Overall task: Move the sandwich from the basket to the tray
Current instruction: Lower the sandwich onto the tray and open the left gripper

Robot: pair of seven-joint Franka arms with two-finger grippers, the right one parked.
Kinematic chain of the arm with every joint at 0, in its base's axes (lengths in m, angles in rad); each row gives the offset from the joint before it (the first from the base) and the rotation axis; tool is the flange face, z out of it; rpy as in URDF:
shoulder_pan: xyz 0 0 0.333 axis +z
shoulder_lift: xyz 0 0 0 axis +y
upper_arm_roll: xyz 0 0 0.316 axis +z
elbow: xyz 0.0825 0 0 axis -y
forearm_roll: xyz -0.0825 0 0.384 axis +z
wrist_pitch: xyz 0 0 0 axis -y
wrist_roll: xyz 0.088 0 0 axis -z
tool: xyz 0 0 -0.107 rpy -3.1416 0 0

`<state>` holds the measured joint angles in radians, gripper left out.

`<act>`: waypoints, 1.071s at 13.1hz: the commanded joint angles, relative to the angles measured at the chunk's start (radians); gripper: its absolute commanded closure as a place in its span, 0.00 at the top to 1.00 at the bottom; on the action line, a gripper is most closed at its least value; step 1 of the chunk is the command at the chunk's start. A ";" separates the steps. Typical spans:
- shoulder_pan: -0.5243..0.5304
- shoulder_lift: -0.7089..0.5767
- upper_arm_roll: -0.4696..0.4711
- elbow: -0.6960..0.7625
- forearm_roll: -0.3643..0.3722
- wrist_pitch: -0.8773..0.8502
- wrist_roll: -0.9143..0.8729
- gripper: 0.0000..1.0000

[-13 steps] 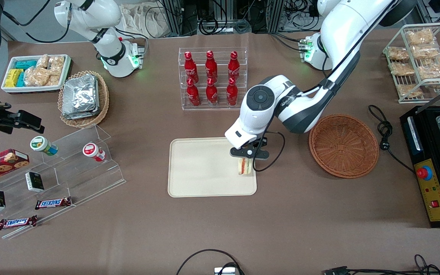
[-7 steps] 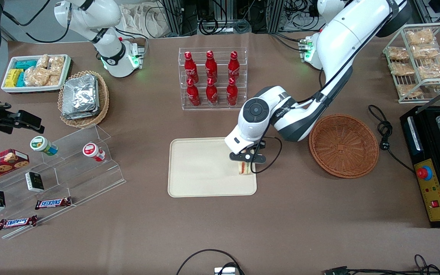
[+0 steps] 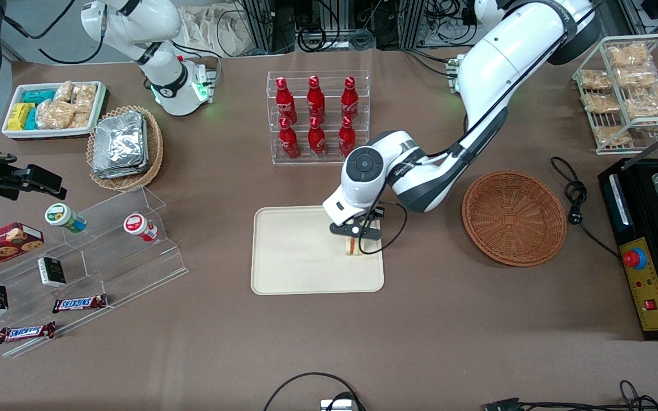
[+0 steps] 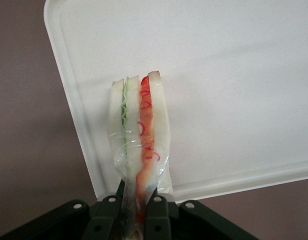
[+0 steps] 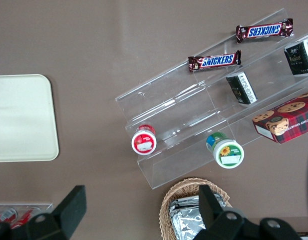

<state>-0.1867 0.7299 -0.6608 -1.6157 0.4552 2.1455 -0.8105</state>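
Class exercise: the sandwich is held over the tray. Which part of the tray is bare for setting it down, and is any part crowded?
The pincer, shut on the sandwich, hangs over the tray at the edge nearest the basket; that strip is not crowded. The rest, toward the parked arm's end, is bare.

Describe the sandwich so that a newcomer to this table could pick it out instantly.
Find the flat cream-beige rectangular tray in front of the clear rack of red bottles. Over its edge nearest the round reddish-brown wicker basket, the left gripper has its jaws shut on a wrapped white-bread sandwich, the only item there, with red and green filling.
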 commanded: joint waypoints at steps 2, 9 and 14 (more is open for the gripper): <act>-0.020 0.032 0.016 0.037 0.045 -0.001 -0.032 0.11; -0.025 0.060 0.016 0.039 0.069 0.001 -0.053 0.23; -0.025 0.060 0.016 0.039 0.069 -0.001 -0.081 1.00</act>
<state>-0.1940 0.7704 -0.6494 -1.6114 0.5011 2.1484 -0.8486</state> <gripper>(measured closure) 0.498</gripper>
